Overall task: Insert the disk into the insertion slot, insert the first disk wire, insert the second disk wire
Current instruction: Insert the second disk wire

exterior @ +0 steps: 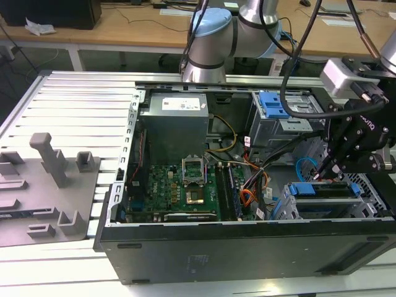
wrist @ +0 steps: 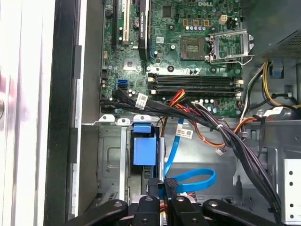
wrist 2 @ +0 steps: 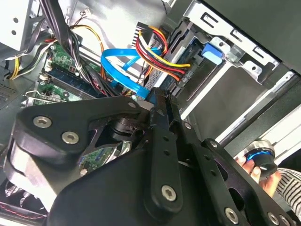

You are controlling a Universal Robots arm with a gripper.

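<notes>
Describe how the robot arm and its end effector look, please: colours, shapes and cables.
In the exterior view, the arm has rounded silver-grey joints with light blue caps, and thick black cables hang beside it. A light grey box sits near the wrist. The end effector is matte black, built from flat linkage bars. In the second wrist view, those bars are joined by round silver screws.

We see a green circuit board (exterior: 179,185) in the open computer case (exterior: 247,247), well away from the claw, with a grey power box (exterior: 174,124) behind it. A grey foam tray (exterior: 43,192) lies farther off on the slatted table (exterior: 80,105).
</notes>
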